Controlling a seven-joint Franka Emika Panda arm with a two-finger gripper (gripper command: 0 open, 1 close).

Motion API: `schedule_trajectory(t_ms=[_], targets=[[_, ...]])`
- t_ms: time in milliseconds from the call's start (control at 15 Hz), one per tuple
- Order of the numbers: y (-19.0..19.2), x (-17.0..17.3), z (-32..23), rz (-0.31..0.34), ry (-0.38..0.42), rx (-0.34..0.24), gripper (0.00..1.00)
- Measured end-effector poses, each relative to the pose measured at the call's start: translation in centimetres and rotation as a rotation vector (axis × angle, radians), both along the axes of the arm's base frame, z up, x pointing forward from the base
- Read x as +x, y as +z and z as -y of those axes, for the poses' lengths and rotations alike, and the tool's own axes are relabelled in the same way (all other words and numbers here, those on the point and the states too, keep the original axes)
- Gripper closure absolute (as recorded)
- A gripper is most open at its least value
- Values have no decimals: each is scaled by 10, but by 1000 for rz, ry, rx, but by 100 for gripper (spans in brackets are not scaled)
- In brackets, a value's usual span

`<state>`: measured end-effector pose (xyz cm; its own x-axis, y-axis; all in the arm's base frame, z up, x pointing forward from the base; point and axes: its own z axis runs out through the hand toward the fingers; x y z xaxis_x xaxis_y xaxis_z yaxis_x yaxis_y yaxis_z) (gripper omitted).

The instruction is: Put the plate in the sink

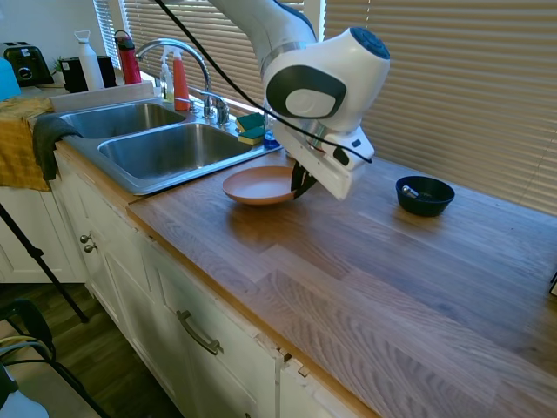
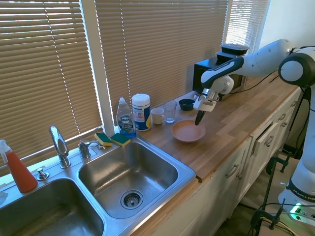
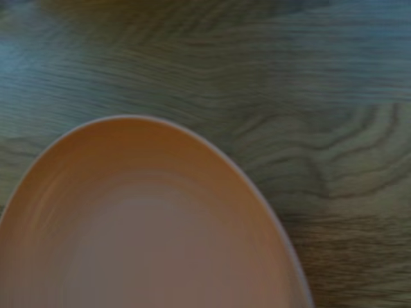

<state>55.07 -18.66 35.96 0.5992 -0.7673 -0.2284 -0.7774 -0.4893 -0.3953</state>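
The peach-orange plate is held just above the wooden counter just right of the sink, close to its near basin. My gripper reaches down onto the plate's rim on the side away from the sink, and its dark fingers are closed together over that rim. The wrist view is filled at lower left by the plate, with bare wood grain around it. Both basins of the sink are empty.
A small dark blue bowl sits farther along the counter. Sponges, a dish soap bottle, a white canister, a cup and a glass line the window side. The faucet stands behind the basins.
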Motion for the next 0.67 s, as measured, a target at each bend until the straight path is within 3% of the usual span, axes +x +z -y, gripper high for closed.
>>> schedule_trajectory(t_ms=[333,600,667], targets=[[57,18,-100,14,34,6,100],[77,25,-182,9,60,26,100],[77,26,-182,11,57,27,100]])
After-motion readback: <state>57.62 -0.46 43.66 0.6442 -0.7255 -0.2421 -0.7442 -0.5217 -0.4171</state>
